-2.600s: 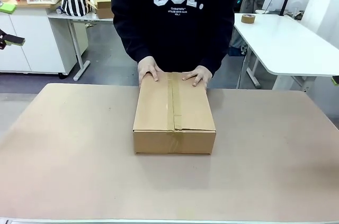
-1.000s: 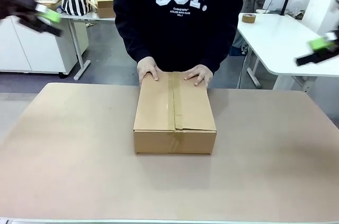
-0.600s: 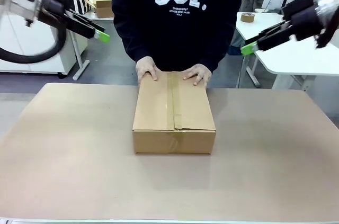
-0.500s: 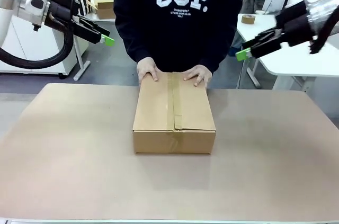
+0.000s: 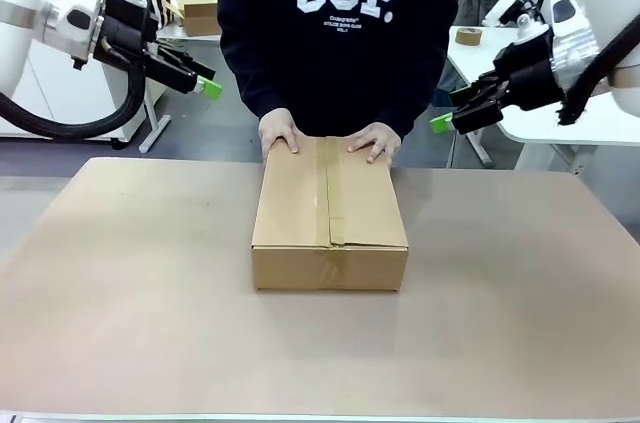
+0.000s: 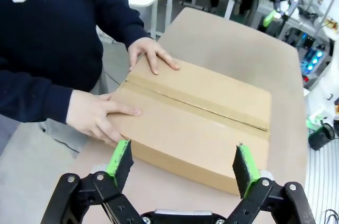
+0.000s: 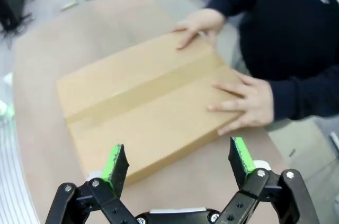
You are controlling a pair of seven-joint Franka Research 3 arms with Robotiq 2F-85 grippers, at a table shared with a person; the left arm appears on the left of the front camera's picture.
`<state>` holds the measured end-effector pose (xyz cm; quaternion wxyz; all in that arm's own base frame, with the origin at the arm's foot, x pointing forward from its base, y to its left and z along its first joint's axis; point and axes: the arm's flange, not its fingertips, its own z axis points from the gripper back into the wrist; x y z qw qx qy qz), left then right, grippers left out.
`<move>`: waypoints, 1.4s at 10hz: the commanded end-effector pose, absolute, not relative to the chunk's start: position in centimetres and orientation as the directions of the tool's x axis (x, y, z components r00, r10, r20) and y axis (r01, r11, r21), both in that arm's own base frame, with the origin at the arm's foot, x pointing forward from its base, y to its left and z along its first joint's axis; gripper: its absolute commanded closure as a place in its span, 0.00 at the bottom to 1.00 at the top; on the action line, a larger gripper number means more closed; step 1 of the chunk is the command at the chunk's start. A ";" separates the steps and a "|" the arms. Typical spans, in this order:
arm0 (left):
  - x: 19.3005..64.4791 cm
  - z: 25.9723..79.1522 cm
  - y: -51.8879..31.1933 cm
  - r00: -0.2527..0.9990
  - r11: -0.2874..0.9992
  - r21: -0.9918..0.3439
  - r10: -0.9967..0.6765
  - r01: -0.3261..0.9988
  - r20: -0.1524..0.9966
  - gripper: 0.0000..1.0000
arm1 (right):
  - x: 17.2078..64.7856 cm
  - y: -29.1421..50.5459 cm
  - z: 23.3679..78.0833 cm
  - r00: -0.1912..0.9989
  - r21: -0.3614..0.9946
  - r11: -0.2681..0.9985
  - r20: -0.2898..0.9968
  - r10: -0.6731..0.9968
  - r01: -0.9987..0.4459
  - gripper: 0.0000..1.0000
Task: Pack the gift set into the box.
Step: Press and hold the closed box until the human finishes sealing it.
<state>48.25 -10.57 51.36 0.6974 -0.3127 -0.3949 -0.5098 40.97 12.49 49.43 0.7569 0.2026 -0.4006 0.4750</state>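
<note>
Box point(image 5: 365, 208), plain brown cardboard, closed, tape strip point(image 5: 322, 193) along its top; left fingers point(image 6: 121, 161) and right fingers point(image 7: 114, 167) spread wide.

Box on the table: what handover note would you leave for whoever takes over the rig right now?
Left gripper: open, empty, in the air on the robot's left, beside the person.
Right gripper: open, empty, in the air on the robot's right.
Box: mid-table, flaps shut, tape along the seam; the person's hands rest on its far edge.
Done: no packing step visible; the box's contents cannot be told.
Left: open the flaps, put the gift set in.
</note>
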 end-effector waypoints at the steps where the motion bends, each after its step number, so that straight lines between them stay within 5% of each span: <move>1: 49.9 49.2 -13.1 0.112 0.279 0.052 -0.538 0.959 0.835 0.00 | 43.4 16.6 47.4 -0.023 -0.126 0.140 0.816 0.577 -0.982 0.00; 3: 51.7 46.1 -14.8 0.061 0.158 0.016 -0.469 0.987 0.881 0.00 | 44.3 16.5 45.6 -0.217 -0.140 -0.199 0.868 0.447 -0.970 0.00; 5: 52.1 43.4 -16.5 0.044 0.090 -0.008 -0.397 0.996 0.917 0.00 | 46.2 17.6 42.9 -0.250 -0.136 -0.276 0.864 0.438 -0.952 0.00; 11: 52.4 35.6 -20.3 -0.131 -0.168 0.068 -0.402 0.984 0.906 0.00 | 50.7 20.8 35.8 0.018 0.050 -0.052 0.873 0.488 -0.997 0.00; 14: 51.4 35.0 -21.0 -0.102 -0.152 0.049 -0.366 0.987 0.925 0.00 | 51.5 19.6 34.2 0.055 0.078 -0.030 0.878 0.476 -0.996 0.00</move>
